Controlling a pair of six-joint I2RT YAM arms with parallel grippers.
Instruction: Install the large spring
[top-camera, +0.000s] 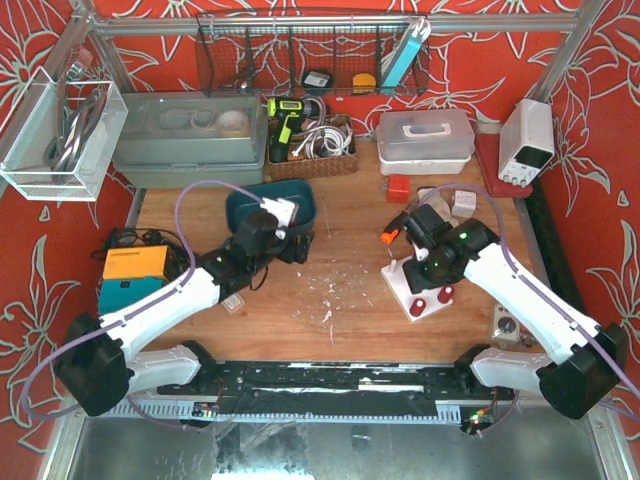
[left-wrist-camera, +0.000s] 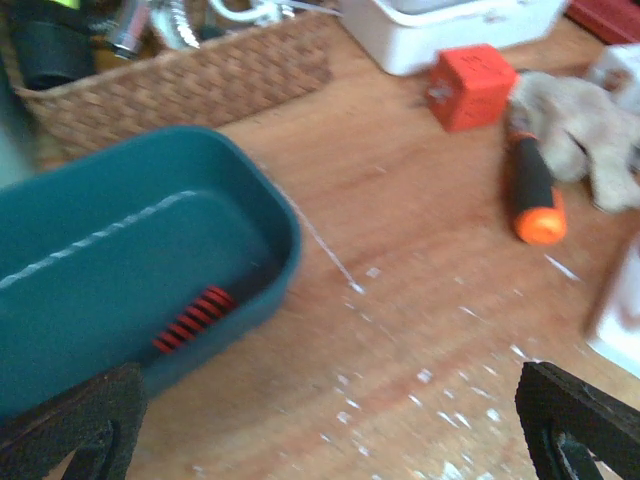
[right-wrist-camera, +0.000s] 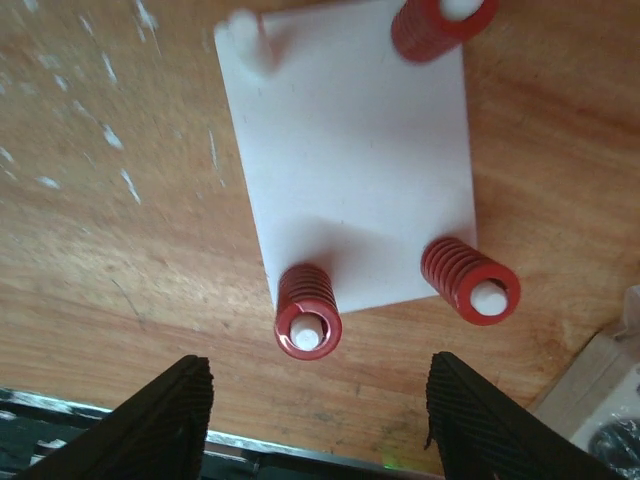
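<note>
While the right gripper (right-wrist-camera: 320, 385) hangs released over three seated springs (right-wrist-camera: 308, 322), the left gripper (left-wrist-camera: 325, 410), fingers (left-wrist-camera: 575, 410) spread empty, should fetch the spring (left-wrist-camera: 193, 319) in the teal bin (left-wrist-camera: 282, 205) for the bare peg (right-wrist-camera: 245, 35).

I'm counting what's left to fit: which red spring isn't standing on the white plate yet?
The red spring lying on its side in the teal bin. The other three stand upright at corners of the white plate.
</note>
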